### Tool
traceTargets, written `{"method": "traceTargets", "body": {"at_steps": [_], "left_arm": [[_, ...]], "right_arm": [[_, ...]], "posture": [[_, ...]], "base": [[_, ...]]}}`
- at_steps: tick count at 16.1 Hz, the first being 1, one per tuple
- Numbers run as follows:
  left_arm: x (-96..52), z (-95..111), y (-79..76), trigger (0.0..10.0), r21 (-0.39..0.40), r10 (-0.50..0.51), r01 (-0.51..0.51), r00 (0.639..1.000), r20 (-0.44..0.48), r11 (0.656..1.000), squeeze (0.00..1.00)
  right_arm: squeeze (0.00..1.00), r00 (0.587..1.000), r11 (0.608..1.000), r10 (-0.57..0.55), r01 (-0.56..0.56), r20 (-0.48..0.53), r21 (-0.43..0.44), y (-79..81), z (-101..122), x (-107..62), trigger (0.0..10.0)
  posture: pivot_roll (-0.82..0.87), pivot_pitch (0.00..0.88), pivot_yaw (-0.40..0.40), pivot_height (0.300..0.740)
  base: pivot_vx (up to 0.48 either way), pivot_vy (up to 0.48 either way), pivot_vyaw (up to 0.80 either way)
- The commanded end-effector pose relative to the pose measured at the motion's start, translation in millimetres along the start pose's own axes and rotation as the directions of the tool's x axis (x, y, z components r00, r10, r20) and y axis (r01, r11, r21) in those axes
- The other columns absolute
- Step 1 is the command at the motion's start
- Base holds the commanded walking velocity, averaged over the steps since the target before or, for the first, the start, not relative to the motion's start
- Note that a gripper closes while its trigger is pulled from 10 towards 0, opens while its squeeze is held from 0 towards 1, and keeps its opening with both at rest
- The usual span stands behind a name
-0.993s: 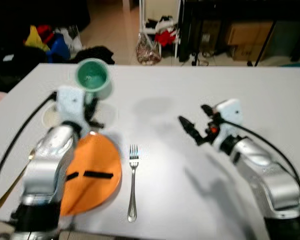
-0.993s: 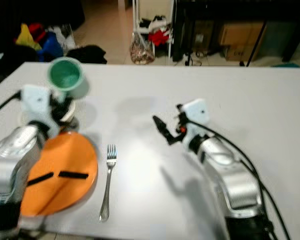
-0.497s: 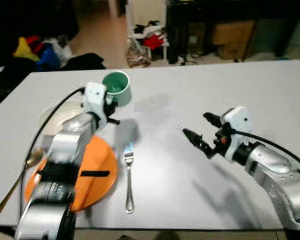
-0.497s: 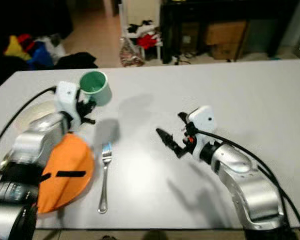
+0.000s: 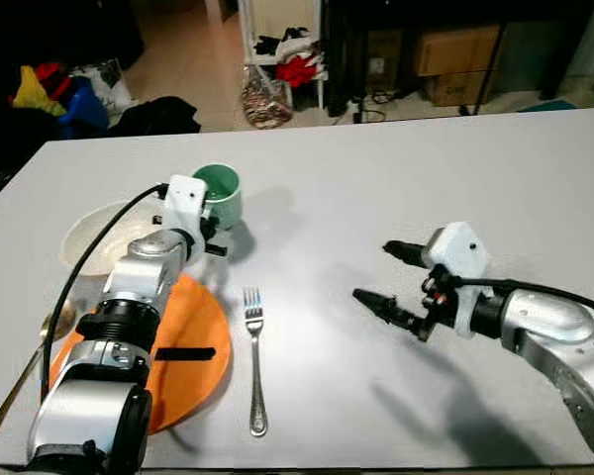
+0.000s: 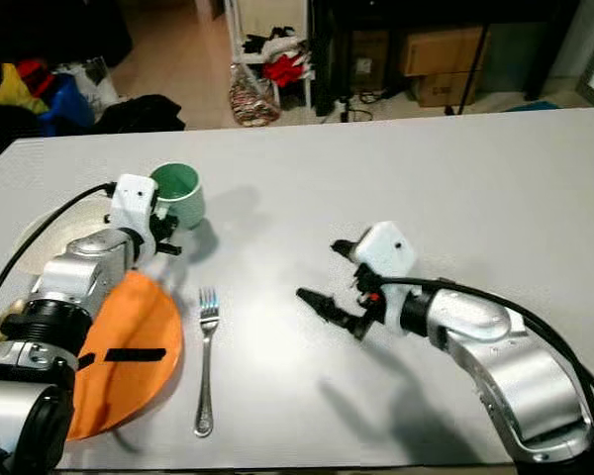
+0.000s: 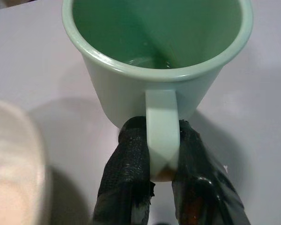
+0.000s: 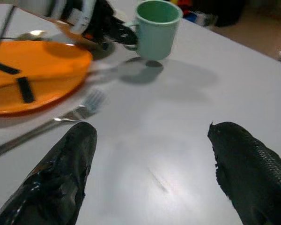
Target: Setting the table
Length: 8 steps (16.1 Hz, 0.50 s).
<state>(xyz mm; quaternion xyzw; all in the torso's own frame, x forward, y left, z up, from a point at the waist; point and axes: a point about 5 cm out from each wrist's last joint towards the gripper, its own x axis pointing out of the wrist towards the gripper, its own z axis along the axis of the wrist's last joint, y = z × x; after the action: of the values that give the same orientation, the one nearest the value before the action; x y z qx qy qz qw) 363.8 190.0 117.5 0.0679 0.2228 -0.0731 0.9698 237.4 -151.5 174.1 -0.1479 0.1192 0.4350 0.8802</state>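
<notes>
A pale green mug (image 5: 218, 192) stands upright just behind the orange plate (image 5: 190, 322), beside a white bowl (image 5: 91, 234). My left gripper (image 7: 162, 157) is shut on the mug's handle (image 7: 162, 123), one black finger on each side. Whether the mug's base touches the table I cannot tell. A silver fork (image 5: 255, 361) lies to the right of the plate and a gold spoon (image 5: 18, 371) to its left. My right gripper (image 5: 374, 271) hovers open over bare table right of the fork, with nothing between its fingers (image 8: 61, 176).
The grey table (image 5: 406, 158) stretches wide to the right and back. Beyond its far edge the floor holds piles of clothes (image 5: 69, 84), a bag (image 5: 265, 97), a white shelf and cardboard boxes (image 5: 455, 59). Two black strips (image 5: 183, 353) lie on the plate.
The left gripper has brought the mug down from higher up towards the table surface behind the plate. The right gripper has shifted slightly and stays open. The camera has moved too.
</notes>
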Motion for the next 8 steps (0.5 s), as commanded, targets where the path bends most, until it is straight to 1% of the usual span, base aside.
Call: {"method": "traceTargets", "body": {"at_steps": [1,2,3,4,5,6,8], "left_arm": [[-6.5,-4,6.1,10.0,-0.001,0.025,-0.025,1.000,-0.002,1.000,0.00],[-10.5,-6,4.7,10.0,-0.004,0.013,-0.013,1.000,0.005,1.000,0.00],[-15.3,-7,0.0,10.0,0.003,-0.023,0.023,0.999,0.022,1.000,0.00],[-17.2,-8,-2.2,10.0,0.008,-0.040,0.040,0.999,0.030,0.999,0.00],[-21.9,-12,-6.7,10.0,0.013,-0.066,0.065,0.998,0.022,0.998,0.00],[-28.2,-21,-8.9,10.0,0.027,-0.068,0.068,0.998,-0.011,0.997,0.00],[-32.2,-23,-7.7,10.0,0.025,-0.063,0.064,0.998,-0.014,0.998,0.00]], "right_arm": [[0.00,0.999,0.999,0.046,-0.046,-0.001,-0.016,5.8,4,3.6,10.0],[0.00,0.998,0.998,0.063,-0.063,-0.005,-0.013,8.3,4,5.0,10.0],[0.00,0.997,0.997,0.077,-0.077,-0.004,-0.007,9.9,3,6.5,10.0],[0.00,0.997,0.997,0.082,-0.082,-0.003,-0.003,10.6,3,7.0,10.0],[0.00,0.995,0.995,0.096,-0.096,-0.004,-0.003,12.0,4,8.6,10.0],[0.00,0.994,0.994,0.113,-0.113,-0.007,-0.006,13.8,4,10.4,10.0],[0.00,0.992,0.992,0.126,-0.126,-0.007,-0.003,15.3,5,12.3,10.0]], "posture": [[-0.21,0.000,0.123,0.740],[-0.20,0.000,0.117,0.740],[-0.20,0.000,0.114,0.740],[-0.19,0.000,0.110,0.740],[-0.18,0.000,0.111,0.740],[-0.17,0.000,0.108,0.740],[-0.15,0.000,0.104,0.740]], "base": [[0.000,0.000,0.00],[0.000,0.000,0.00],[0.000,0.000,0.00],[0.000,0.000,0.00],[0.000,0.000,0.00],[0.000,0.000,0.00],[0.000,0.000,0.00]]}}
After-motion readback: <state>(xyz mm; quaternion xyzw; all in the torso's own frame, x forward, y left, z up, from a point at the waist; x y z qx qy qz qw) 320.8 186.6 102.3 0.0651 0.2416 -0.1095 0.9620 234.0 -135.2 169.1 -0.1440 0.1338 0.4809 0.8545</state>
